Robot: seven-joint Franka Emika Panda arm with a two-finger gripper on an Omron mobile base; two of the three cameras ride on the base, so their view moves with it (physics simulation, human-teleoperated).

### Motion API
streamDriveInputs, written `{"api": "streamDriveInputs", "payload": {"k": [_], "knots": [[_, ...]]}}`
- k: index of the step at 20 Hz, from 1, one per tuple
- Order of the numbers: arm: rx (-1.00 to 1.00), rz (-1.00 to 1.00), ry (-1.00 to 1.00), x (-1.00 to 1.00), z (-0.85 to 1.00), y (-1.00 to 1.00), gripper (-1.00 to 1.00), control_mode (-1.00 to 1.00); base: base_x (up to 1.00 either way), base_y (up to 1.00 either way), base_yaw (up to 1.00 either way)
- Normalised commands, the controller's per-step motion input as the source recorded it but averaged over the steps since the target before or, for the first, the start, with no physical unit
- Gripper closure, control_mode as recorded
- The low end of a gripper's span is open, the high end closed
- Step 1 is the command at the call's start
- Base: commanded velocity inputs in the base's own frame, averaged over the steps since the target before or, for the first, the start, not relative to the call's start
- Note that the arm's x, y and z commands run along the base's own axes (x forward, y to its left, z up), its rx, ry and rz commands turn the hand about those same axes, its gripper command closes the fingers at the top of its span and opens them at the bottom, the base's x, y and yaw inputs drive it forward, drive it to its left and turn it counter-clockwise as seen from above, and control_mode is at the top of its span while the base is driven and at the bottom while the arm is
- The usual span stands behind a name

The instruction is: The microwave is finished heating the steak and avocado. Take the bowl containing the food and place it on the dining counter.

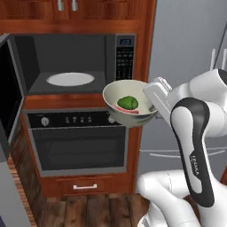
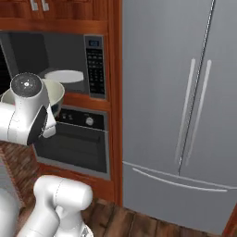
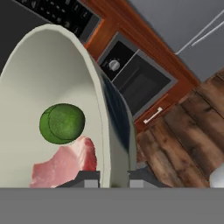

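The cream-white bowl (image 1: 123, 91) hangs in the air in front of the open microwave (image 1: 66, 57), level with the oven's knob strip. Inside it lie the dark green avocado (image 1: 128, 102) and the pinkish steak (image 1: 129, 111). My gripper (image 1: 153, 106) is shut on the bowl's right rim. In the hand view the bowl (image 3: 52, 65) wall runs between my gripper's (image 3: 113, 177) two fingers, one inside and one outside, with the avocado (image 3: 62, 123) and steak (image 3: 65, 164) close by. In the right base view the bowl (image 2: 58, 92) is partly hidden by my arm. The dining counter is out of view.
The microwave door (image 1: 9, 93) stands swung open to the left. A flat white plate (image 1: 70, 79) lies inside the cavity. Below is the knobbed oven (image 1: 80, 142) and a drawer (image 1: 85, 186). A steel fridge (image 2: 185, 115) stands to the right. The floor is wood.
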Motion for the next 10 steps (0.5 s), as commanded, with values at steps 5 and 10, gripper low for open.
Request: {"api": "streamDriveInputs", "payload": {"k": [5,10], "knots": [[0.00,0.00,0.00,0.00,0.00,0.00,1.00,1.00,-0.12,-0.80,0.58],[0.00,0.00,0.00,0.00,0.00,0.00,1.00,1.00,-0.28,-0.43,0.83]]}}
